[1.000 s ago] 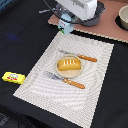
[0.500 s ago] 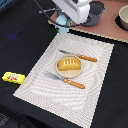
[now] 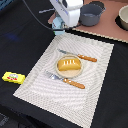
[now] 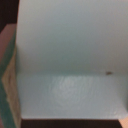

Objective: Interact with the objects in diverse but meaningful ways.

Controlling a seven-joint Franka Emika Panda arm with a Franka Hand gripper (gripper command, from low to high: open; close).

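Observation:
A light-blue and white carton hangs under my gripper at the back of the scene, over the near-left corner of the pink mat. The gripper is shut on it. Up close, the carton's pale blue faces fill the wrist view and hide my fingers. A flat yellow packet with a red mark lies on the black table at the exterior view's left. The orange block and the white shaker are out of view.
A striped placemat holds a plate with a bread roll, an orange-handled knife and fork. A grey pot and a second pot stand on the pink mat.
My arm has shifted toward the exterior view's left and slightly nearer, and the carton has travelled with it. Nothing else has moved.

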